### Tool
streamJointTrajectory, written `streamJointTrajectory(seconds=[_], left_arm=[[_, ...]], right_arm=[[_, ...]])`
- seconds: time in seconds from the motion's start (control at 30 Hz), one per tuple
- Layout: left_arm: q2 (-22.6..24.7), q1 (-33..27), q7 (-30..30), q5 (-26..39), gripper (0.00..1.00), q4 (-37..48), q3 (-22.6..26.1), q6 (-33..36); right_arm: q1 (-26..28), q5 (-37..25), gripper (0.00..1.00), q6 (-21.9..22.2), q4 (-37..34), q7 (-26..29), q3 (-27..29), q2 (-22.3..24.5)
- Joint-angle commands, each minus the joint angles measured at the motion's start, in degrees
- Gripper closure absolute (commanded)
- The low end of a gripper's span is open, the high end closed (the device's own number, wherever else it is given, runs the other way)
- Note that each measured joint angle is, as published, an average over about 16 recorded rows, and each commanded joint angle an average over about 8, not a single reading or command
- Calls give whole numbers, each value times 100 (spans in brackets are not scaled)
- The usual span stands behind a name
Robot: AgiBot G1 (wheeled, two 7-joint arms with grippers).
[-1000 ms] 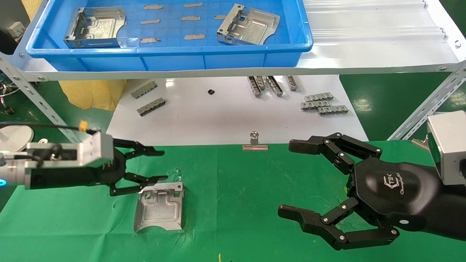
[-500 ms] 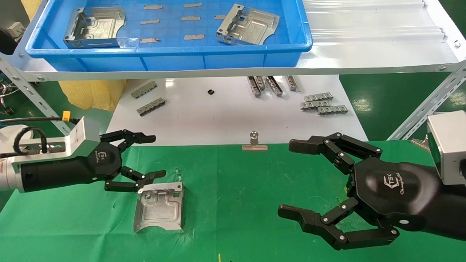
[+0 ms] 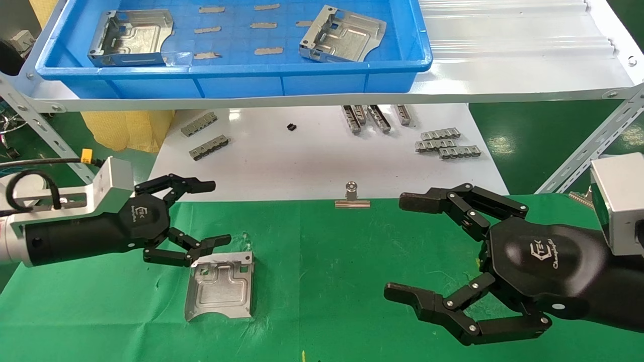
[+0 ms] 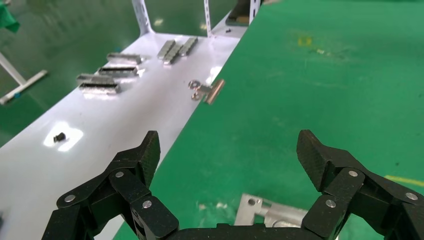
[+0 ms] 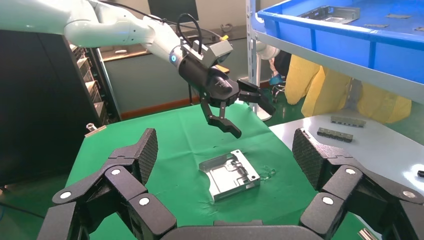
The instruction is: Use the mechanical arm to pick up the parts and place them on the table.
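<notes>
Lifting and turning since a second ago, the left gripper point(image 3: 207, 213) hangs spread wide and empty well above the table, by the far left corner of the bracket point(image 3: 220, 286), which lies flat on the green table point(image 3: 332, 281). That placement looks done; two brackets wait in the blue tray point(image 3: 241, 75). The right gripper point(image 3: 397, 249) idles, open.

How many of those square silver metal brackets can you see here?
3: one at the blue tray's left end, one at its right end, one on the green cloth beside the left gripper. None seems hidden.
</notes>
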Motion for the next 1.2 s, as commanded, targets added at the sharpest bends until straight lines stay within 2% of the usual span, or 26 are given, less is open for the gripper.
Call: streamJointTrajectory(seconds=[0.03, 1.2], left_arm=[[-62, 110, -141, -61, 0, -239, -81, -21], [-1146, 2023, -2593, -1128, 0, -4415, -1500, -396]], right_arm=[[0, 0, 0, 0, 0, 0, 0, 0], [0, 0, 0, 0, 0, 0, 0, 0]])
